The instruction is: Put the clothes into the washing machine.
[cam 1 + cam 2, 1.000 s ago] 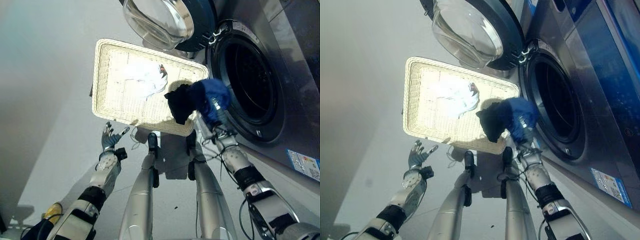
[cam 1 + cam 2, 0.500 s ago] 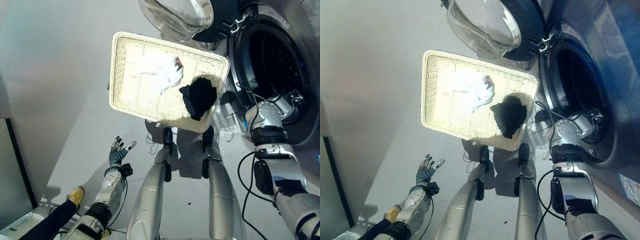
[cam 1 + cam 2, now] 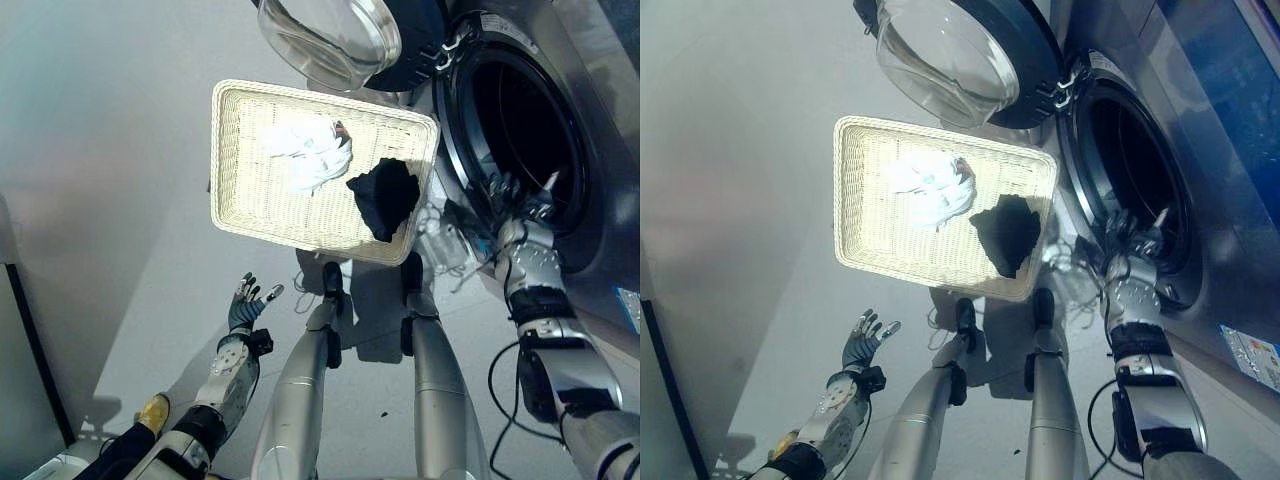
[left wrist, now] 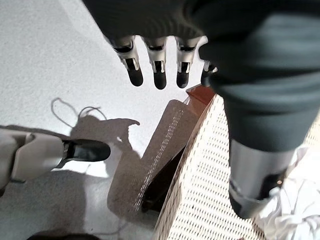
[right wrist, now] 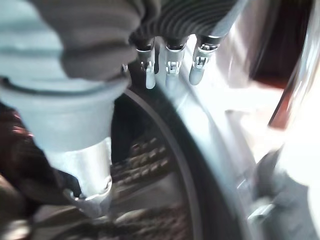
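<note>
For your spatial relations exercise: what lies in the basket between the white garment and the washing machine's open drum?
In the left eye view, a black garment lies in the basket, between the white garment and the drum opening.

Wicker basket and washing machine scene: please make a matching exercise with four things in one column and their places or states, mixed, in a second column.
Things:
1. white garment
2. black garment
3. right hand
4. washing machine door

Places or states:
A. swung open
B. middle of the wicker basket
C. at the drum opening, fingers spread
D. basket corner nearest the machine

Pairs: 1-B, 2-D, 3-C, 4-A
</note>
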### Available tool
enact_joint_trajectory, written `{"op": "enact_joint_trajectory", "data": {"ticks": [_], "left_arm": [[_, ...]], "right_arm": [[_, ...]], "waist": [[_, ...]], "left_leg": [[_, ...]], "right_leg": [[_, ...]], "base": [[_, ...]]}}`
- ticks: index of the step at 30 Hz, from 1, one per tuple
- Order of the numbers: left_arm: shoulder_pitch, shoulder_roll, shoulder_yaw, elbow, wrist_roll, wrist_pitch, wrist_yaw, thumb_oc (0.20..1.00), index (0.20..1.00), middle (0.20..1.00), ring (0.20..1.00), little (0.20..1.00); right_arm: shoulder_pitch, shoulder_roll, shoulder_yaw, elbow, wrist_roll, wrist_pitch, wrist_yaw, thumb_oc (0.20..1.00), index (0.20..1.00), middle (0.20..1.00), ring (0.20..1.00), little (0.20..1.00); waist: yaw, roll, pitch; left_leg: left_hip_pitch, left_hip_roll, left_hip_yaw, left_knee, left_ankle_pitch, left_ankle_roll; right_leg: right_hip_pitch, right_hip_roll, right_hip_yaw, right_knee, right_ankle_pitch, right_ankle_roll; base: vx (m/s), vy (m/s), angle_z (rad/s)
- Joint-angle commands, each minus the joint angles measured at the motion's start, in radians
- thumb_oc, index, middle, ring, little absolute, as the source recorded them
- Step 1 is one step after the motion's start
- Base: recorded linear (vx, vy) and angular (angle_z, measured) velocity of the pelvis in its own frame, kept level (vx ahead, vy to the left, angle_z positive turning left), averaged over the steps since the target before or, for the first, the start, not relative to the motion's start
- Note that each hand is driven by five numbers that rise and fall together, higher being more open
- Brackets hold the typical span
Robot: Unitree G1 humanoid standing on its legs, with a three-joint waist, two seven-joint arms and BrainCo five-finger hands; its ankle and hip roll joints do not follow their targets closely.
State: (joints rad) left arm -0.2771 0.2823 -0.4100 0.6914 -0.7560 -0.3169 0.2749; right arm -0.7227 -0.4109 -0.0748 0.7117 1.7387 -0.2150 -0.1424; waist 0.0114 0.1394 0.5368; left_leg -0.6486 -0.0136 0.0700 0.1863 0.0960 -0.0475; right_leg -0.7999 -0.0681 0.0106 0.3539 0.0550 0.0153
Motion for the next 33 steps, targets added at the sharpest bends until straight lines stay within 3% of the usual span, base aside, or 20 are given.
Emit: {"op": "enact_joint_trajectory", "data": {"ticks": [1, 2, 4, 7, 8, 13, 14, 20, 30, 33], "left_arm": [[0.012, -0.013, 0.029, -0.001, 0.014, -0.034, -0.044, 1.0, 1.0, 1.0, 1.0, 1.0], [0.021, -0.01, 0.027, -0.003, 0.01, -0.035, -0.054, 1.0, 1.0, 1.0, 1.0, 1.0], [0.023, -0.012, 0.027, 0.004, 0.008, -0.041, -0.061, 1.0, 1.0, 1.0, 1.0, 1.0], [0.029, -0.014, 0.039, 0.008, 0.001, -0.047, -0.069, 1.0, 1.0, 1.0, 1.0, 1.0], [0.04, -0.017, 0.048, 0.014, -0.003, -0.051, -0.078, 1.0, 1.0, 1.0, 1.0, 1.0], [0.054, -0.025, 0.082, 0.019, 0.001, -0.052, -0.089, 1.0, 1.0, 1.0, 1.0, 1.0], [0.057, -0.026, 0.087, 0.018, 0.005, -0.051, -0.09, 1.0, 1.0, 1.0, 1.0, 1.0], [0.065, -0.032, 0.102, 0.034, 0.019, -0.06, -0.097, 1.0, 1.0, 1.0, 1.0, 1.0], [0.024, -0.02, 0.093, 0.072, 0.025, -0.043, -0.141, 1.0, 1.0, 1.0, 1.0, 1.0], [0.013, -0.01, 0.072, 0.066, 0.065, -0.092, -0.166, 1.0, 1.0, 1.0, 1.0, 1.0]], "right_arm": [[0.013, -0.086, 0.059, -0.032, -0.376, -0.102, 0.048, 1.0, 1.0, 1.0, 1.0, 1.0], [0.037, -0.088, 0.071, -0.033, -0.517, -0.178, 0.012, 1.0, 1.0, 1.0, 1.0, 1.0], [0.05, -0.083, 0.087, -0.051, -0.673, -0.234, -0.056, 1.0, 1.0, 1.0, 1.0, 1.0], [0.057, -0.085, 0.107, -0.078, -0.873, -0.267, -0.141, 1.0, 1.0, 1.0, 1.0, 1.0], [0.073, -0.085, 0.128, -0.093, -1.005, -0.273, -0.193, 1.0, 1.0, 1.0, 1.0, 1.0], [0.132, -0.095, 0.235, -0.233, -1.507, -0.213, -0.366, 1.0, 1.0, 1.0, 1.0, 1.0], [0.137, -0.103, 0.254, -0.258, -1.538, -0.207, -0.383, 1.0, 1.0, 1.0, 1.0, 1.0], [0.13, -0.115, 0.399, -0.424, -1.894, -0.177, -0.358, 1.0, 1.0, 1.0, 1.0, 1.0], [-0.074, -0.125, 0.617, -0.412, -2.017, -0.057, -0.24, 1.0, 1.0, 1.0, 1.0, 1.0], [-0.123, -0.126, 0.656, -0.365, -1.963, 0.01, -0.221, 1.0, 1.0, 1.0, 1.0, 1.0]], "waist": [[-0.016, 0.074, -0.017], [-0.019, 0.067, -0.017], [-0.019, 0.06, -0.017], [-0.017, 0.052, -0.017], [-0.02, 0.044, -0.017], [-0.029, 0.014, -0.017], [-0.03, 0.011, -0.017], [-0.024, -0.012, -0.017], [0.033, -0.024, -0.017], [0.049, -0.024, -0.017]], "left_leg": [[-0.039, -0.045, -0.017, -0.012, 0.011, -0.012], [-0.032, -0.049, -0.018, -0.01, 0.001, -0.008], [-0.032, -0.052, -0.024, -0.009, -0.001, -0.004], [-0.04, -0.056, -0.034, -0.003, -0.001, 0.003], [-0.032, -0.063, -0.036, 0.006, -0.015, 0.005], [-0.037, -0.066, -0.032, 0.022, -0.026, 0.014], [-0.036, -0.066, -0.031, 0.021, -0.026, 0.015], [-0.033, -0.061, -0.028, -0.006, -0.013, 0.018], [-0.018, -0.061, -0.051, -0.048, 0.011, 0.014], [-0.017, -0.056, -0.055, -0.057, 0.017, 0.012]], "right_leg": [[0.011, 0.075, -0.093, 0.088, -0.135, 0.003], [0.017, 0.074, -0.093, 0.09, -0.143, 0.004], [0.02, 0.076, -0.092, 0.084, -0.136, 0.005], [0.016, 0.077, -0.091, 0.065, -0.114, 0.007], [0.025, 0.071, -0.093, 0.063, -0.119, 0.01], [0.029, 0.067, -0.095, 0.043, -0.099, 0.019], [0.031, 0.066, -0.096, 0.039, -0.097, 0.02], [0.039, 0.063, -0.104, 0.012, -0.08, 0.038], [0.064, 0.047, -0.136, -0.041, -0.05, 0.056], [0.068, 0.039, -0.146, -0.047, -0.044, 0.06]], "base": [[-0.06, 0.0, -0.01], [-0.05, -0.002, -0.03], [-0.04, 0.001, 0.01], [-0.07, 0.03, 0.08], [-0.08, 0.056, 0.02], [-0.05, 0.067, 0.01], [-0.07, 0.052, 0.01], [-0.07, 0.031, 0.04], [-0.07, 0.004, 0.14], [-0.04, 0.013, 0.15]]}}
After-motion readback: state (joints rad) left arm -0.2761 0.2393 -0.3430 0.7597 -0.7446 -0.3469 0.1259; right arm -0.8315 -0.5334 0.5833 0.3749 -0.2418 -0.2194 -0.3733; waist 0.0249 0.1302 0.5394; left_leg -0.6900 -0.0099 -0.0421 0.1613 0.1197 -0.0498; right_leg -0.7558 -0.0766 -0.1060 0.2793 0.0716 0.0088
